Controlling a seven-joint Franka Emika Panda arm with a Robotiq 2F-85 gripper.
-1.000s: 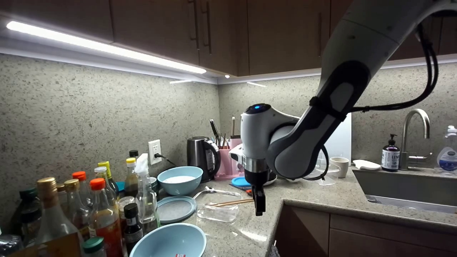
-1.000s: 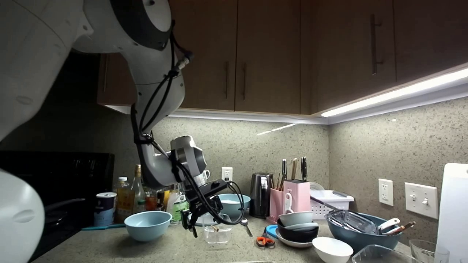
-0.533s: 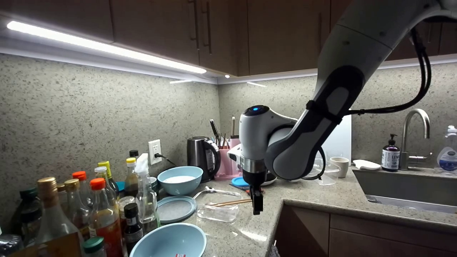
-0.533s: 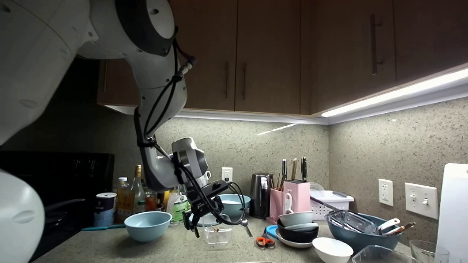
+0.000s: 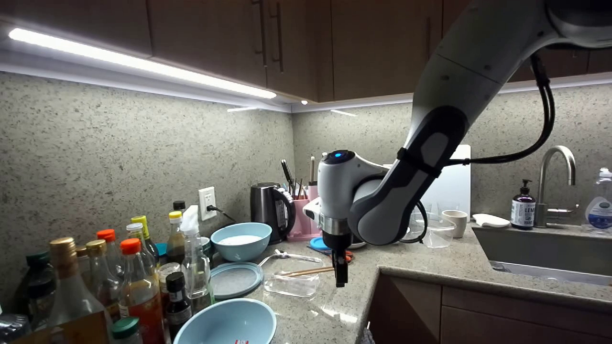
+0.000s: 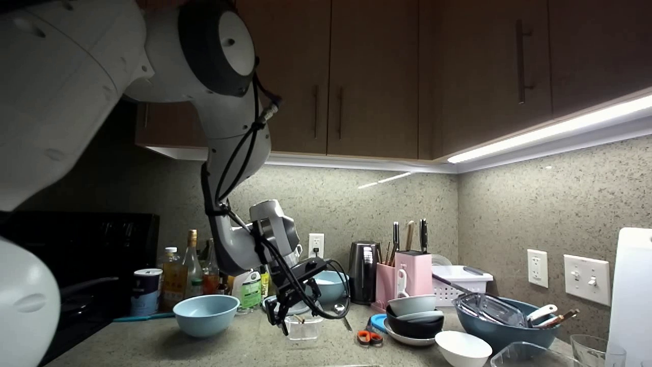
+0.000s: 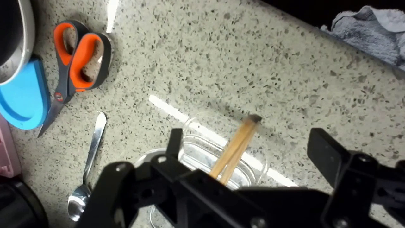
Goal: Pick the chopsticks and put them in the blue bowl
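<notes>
Wrist view had the gripper [image 7: 245, 136] spread wide, holding nothing — between its jaws showed the chopsticks [image 7: 233, 147], jutting beyond the clear container [image 7: 201, 156], long axis slanting steeply across the closing line.

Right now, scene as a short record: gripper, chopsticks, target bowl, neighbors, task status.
gripper: open, over the counter, nothing held
chopsticks: at the clear container, one end sticking out past its edge; how the far end rests is unclear
blue bowl: upright on the counter, no chopsticks in it
neighbors: scissors and spoon, both on the counter
status: chopsticks not yet picked
</notes>
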